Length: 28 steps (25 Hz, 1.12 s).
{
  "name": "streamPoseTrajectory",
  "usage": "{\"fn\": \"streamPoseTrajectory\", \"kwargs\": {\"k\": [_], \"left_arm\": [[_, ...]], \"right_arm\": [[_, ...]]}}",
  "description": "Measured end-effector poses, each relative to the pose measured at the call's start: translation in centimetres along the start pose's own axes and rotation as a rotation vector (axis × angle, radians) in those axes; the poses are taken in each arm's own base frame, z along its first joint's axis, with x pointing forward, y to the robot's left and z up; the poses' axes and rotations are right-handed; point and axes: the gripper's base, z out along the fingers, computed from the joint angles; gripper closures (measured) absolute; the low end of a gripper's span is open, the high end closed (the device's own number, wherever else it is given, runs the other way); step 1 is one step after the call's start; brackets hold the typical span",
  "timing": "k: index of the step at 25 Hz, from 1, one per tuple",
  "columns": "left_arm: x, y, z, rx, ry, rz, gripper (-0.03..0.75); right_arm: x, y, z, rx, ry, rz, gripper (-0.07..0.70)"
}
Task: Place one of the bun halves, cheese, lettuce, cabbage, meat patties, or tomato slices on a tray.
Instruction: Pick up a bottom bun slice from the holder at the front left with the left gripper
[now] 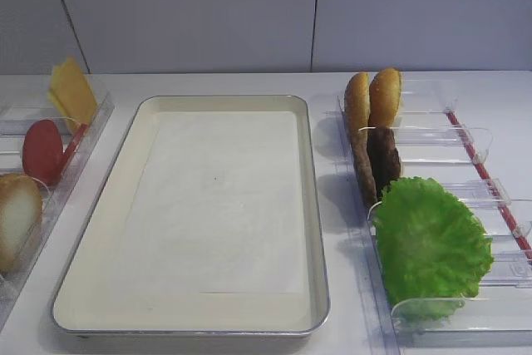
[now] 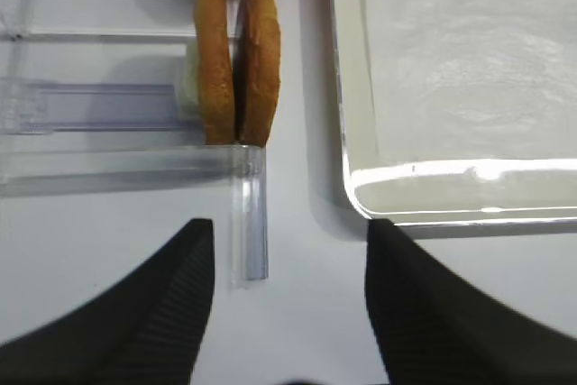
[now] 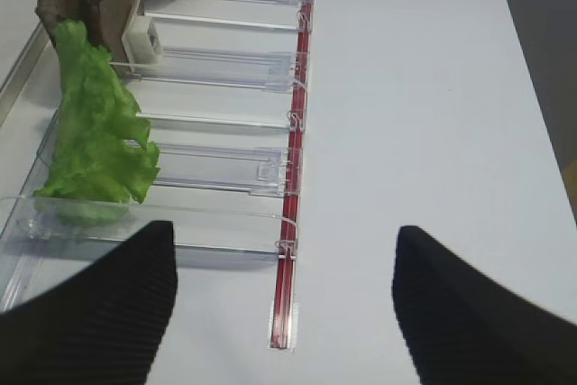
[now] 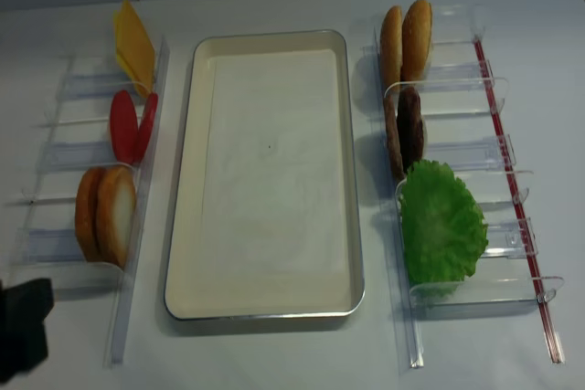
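My left claw (image 2: 288, 299) hangs half open and empty near the bun halves (image 2: 238, 65). My right claw (image 3: 284, 299) gapes wide by the lettuce (image 3: 95, 128); the tray (image 4: 183, 226) seems bare.

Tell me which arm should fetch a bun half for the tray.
Left, probably. Its open tool sits just short of the bun halves standing in the left rack, right beside the tray. The right tool, also open, faces the lettuce end of the right rack.
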Motion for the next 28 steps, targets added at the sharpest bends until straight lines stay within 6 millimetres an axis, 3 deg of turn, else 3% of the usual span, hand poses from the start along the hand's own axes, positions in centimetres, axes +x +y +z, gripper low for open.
{"fn": "streamPoseTrajectory", "kwargs": {"k": [8,15,23,28], "left_arm": [[-6.6,-0.3,5.1,0.055,0.248,0.007,0.36],[-10.3,-1.1,9.0,0.074,0.373,0.061,0.36],[-12.1,-1.0,12.6,-0.006,0.498,0.081,0.36],[-12.1,-1.0,13.5,-0.008,0.531,0.079,0.36]], "right_arm": [[0.0,0.0,0.0,0.0,0.0,0.0,0.11],[0.0,0.0,0.0,0.0,0.0,0.0,0.11],[0.0,0.0,0.0,0.0,0.0,0.0,0.11],[0.0,0.0,0.0,0.002,0.0,-0.001,0.11]]}}
